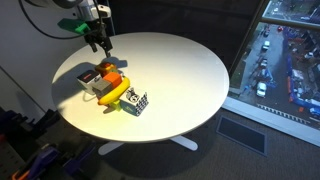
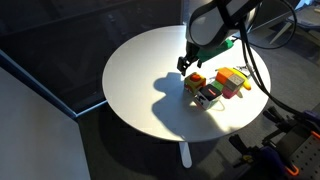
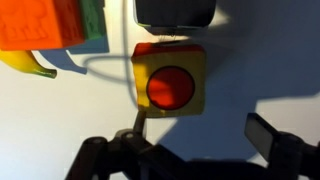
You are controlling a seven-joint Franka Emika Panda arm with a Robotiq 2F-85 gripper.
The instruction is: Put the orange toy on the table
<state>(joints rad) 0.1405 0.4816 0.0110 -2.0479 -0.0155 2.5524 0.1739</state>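
The orange toy [image 3: 170,80] is a small cube that shows a yellow face with a red round patch in the wrist view. It rests on the white round table [image 1: 190,70] at the edge of a toy cluster. It also shows in both exterior views [image 1: 88,76] [image 2: 196,81]. My gripper [image 3: 200,130] is open and empty. It hangs above the toy in both exterior views [image 1: 100,42] [image 2: 188,62]. In the wrist view the toy lies just beyond the gap between the fingers, nearer the left finger.
A bigger orange block with a green side [image 3: 45,22] [image 1: 113,71] [image 2: 232,78], a yellow banana toy [image 3: 25,63] [image 1: 112,95] and a black-and-white patterned cube [image 1: 136,102] crowd beside the toy. A dark object [image 3: 175,10] sits at the wrist view's top edge.
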